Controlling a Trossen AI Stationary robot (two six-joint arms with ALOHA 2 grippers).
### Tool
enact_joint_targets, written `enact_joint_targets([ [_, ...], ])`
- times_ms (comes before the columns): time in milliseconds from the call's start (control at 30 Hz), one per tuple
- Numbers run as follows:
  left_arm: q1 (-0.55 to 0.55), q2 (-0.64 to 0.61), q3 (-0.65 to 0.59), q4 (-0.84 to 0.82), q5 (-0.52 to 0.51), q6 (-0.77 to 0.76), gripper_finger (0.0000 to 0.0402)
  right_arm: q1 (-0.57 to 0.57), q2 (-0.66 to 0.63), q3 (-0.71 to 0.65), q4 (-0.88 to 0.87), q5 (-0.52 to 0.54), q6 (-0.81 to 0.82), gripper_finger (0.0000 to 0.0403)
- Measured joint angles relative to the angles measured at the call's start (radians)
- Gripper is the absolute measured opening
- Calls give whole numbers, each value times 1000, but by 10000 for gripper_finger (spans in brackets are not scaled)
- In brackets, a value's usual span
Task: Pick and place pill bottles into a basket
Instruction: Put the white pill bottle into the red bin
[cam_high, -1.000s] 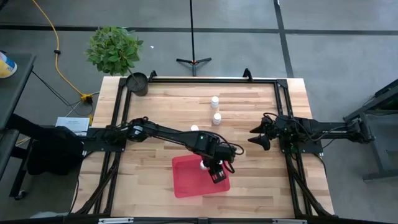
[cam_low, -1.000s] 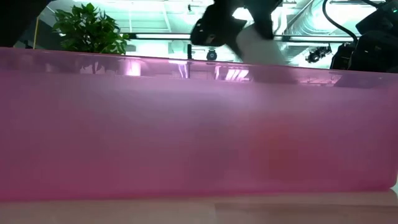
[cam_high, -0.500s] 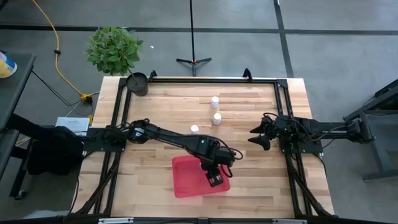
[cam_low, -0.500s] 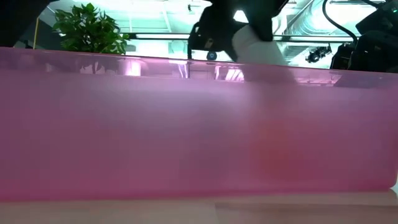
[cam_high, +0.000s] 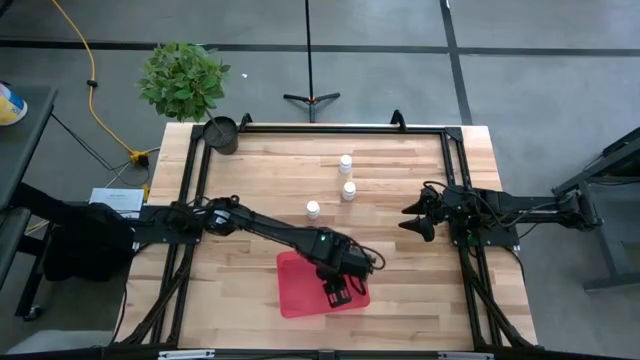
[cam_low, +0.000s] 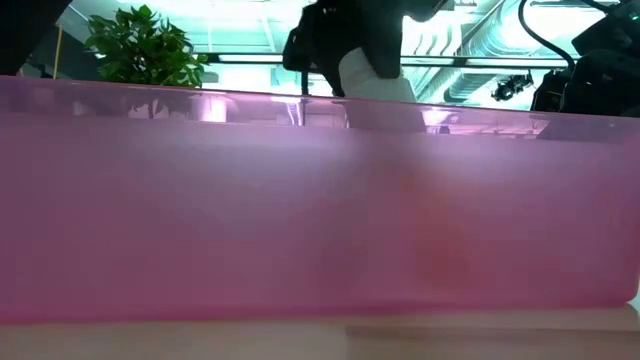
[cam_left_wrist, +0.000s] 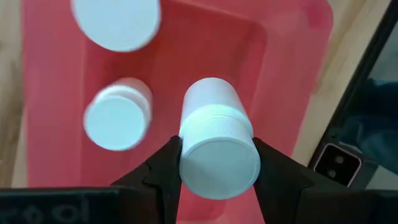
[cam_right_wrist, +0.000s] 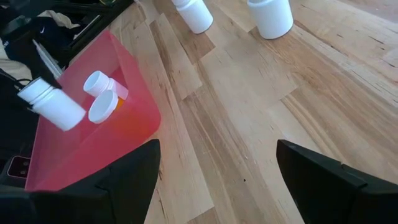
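Left gripper (cam_left_wrist: 214, 163) clamps a white pill bottle (cam_left_wrist: 214, 134) above the red basket (cam_left_wrist: 286, 74)

High view: it hangs low centre while three bottles (cam_high: 346, 189) stand mid-table; right gripper (cam_high: 412, 221), centre right, fingers spread. Left wrist view shows two capped bottles (cam_left_wrist: 117, 116) inside the basket. Low view: only the basket's pink wall, held bottle above

I see a table (cam_high: 400, 290) of pale wood planks, smooth with visible grain. The red tray (cam_left_wrist: 292, 81) looks like translucent plastic, slightly glossy. The white bottle (cam_left_wrist: 214, 134) I'm gripping is matt plastic with a ribbed cap edge. My left gripper (cam_left_wrist: 214, 168) fingers (cam_left_wrist: 163, 171) look like matt black plastic.
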Motion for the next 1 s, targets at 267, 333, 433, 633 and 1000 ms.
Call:
enact_joint_targets([
  [267, -46, 0, 0, -3, -70, 51, 193, 0, 0, 0, 0, 0, 0, 312],
  [333, -58, 0, 0, -3, -85, 68, 193, 0, 0, 0, 0, 0, 0, 312],
  [433, -73, 0, 0, -3, -101, 101, 193, 0, 0, 0, 0, 0, 0, 312],
  [633, -77, 0, 0, -3, -110, 133, 193, 0, 0, 0, 0, 0, 0, 312],
  [1000, -78, 76, -1, -46, -41, 161, 193, 0, -1, 0, -19, -1, 0, 312],
])
